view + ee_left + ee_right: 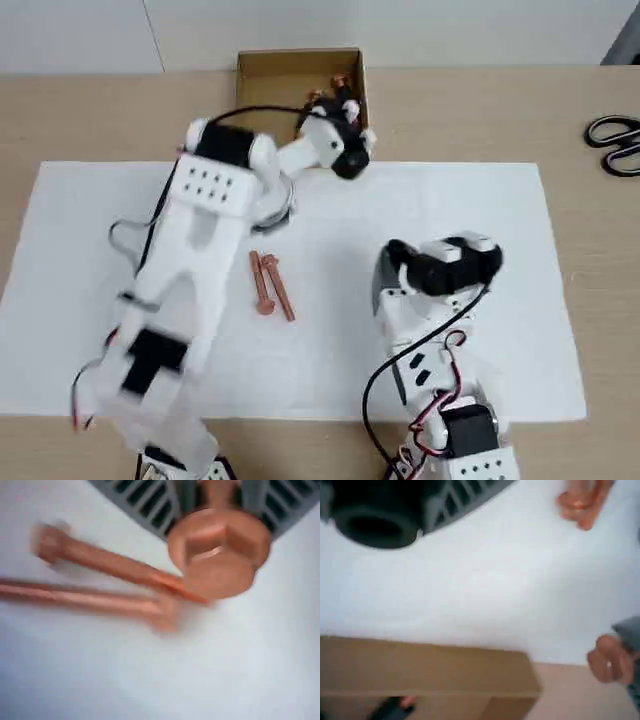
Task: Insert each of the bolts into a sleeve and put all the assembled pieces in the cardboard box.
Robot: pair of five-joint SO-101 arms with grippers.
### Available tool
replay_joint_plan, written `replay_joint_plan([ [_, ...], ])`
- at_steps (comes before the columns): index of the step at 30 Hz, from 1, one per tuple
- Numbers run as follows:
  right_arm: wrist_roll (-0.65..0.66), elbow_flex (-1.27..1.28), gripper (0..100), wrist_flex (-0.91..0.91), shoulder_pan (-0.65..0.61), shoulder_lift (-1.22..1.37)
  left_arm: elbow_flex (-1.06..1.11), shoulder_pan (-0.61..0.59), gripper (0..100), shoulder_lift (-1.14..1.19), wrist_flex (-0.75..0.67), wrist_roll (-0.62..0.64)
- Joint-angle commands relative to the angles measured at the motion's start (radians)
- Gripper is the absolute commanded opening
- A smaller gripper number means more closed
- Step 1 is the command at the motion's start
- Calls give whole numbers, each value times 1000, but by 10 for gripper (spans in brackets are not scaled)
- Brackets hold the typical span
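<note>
At twelve o'clock, beside the cardboard box [270,70], I see my left gripper [218,497] clamped on a smooth copper hex-head bolt [220,555]. My right gripper [405,517] pinches a black tubular sleeve [372,525].

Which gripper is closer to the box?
Left. The left gripper hangs beside the box's near edge, holding a bolt; the right gripper sits farther from the box over the paper, holding a sleeve.
</note>
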Motion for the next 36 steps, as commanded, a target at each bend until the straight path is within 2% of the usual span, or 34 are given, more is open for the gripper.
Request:
replay_joint_plan([
  [1, 84, -8, 4, -25, -42, -18, 213, 5, 6, -318, -14, 124],
  [6, 226, -8, 4, -48, -44, -18, 300, -23, 6, -572, -133, 344],
  [13, 236, 12, 4, -295, -44, -18, 495, -78, 6, -832, -384, 546],
  [20, 236, 77, 4, -335, -45, -19, 754, -71, 6, -1028, -689, 580],
  [24, 238, 80, 4, -369, -54, -19, 974, -71, 6, -1119, -919, 542],
  [26, 239, 84, 4, -437, -76, -19, 1058, -66, 6, -1191, -1043, 575],
  [29, 239, 92, 4, -506, -134, -19, 1182, 5, 6, -1318, -1284, 727],
  [33, 241, 97, 4, -510, -189, -18, 1326, 129, 6, -1464, -1593, 922],
  [36, 241, 97, 4, -510, -196, -18, 1363, 209, 6, -1507, -1649, 936],
])
